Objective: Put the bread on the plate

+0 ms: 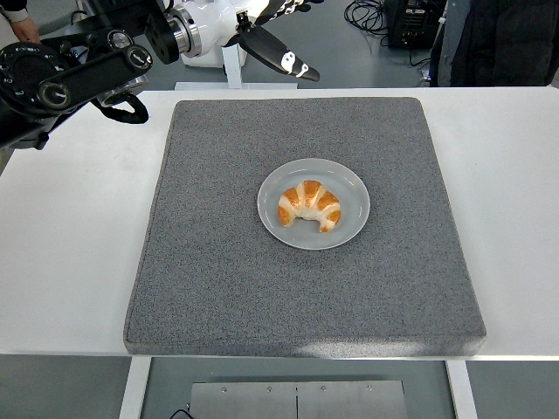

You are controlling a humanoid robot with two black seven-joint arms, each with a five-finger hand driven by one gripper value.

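Coarse, matt grey felt-like mat point(306, 297) on a smooth white desk point(70, 253); smooth grey round plate point(354, 223), faint sheen; golden-brown croissant point(309, 206), glazed crust.

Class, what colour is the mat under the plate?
Dark speckled grey: the mat under the plate, clearest in the head view.

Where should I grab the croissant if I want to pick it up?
Pinch the croissant across its thick middle, coming straight down from above. It lies flat on the plate, humped in the centre with thin tips pointing towards the near edge, so the middle probably gives the firmest hold.
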